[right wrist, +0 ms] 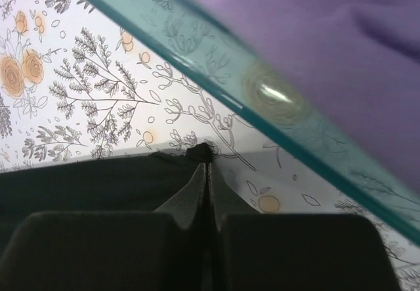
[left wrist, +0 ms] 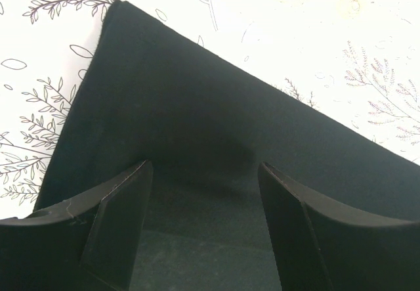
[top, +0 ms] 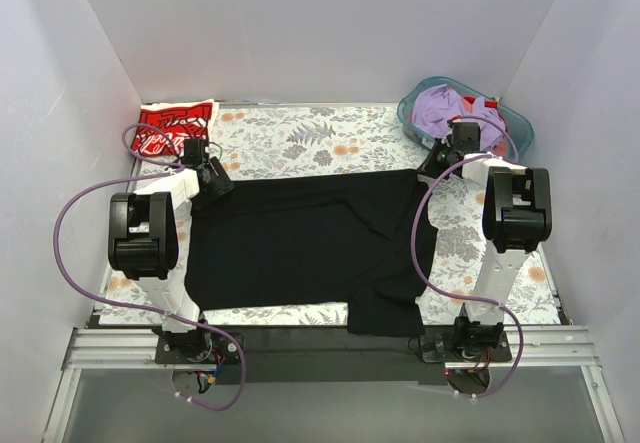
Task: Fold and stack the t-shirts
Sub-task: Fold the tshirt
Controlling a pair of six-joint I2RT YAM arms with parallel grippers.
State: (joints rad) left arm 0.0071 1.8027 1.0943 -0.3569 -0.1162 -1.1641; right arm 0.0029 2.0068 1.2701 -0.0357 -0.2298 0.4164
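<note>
Right gripper [right wrist: 207, 161], 2 o'clock, is clamped on a black t-shirt [top: 310, 238] corner. Left gripper [left wrist: 205, 173], 10 o'clock, hangs with fingers apart over another corner. Judged best: close it squarely on the hem, then lift both evenly.

floral table cover [top: 300, 138] | teal bin [top: 408, 118] far right | purple cloth [top: 440, 108] inside

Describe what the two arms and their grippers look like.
The left arm and right arm have white links, bulky black joint housings and black bases. A purple cable loops along each. The left gripper and right gripper have matte black, wedge-shaped fingers. No markings are legible.
</note>
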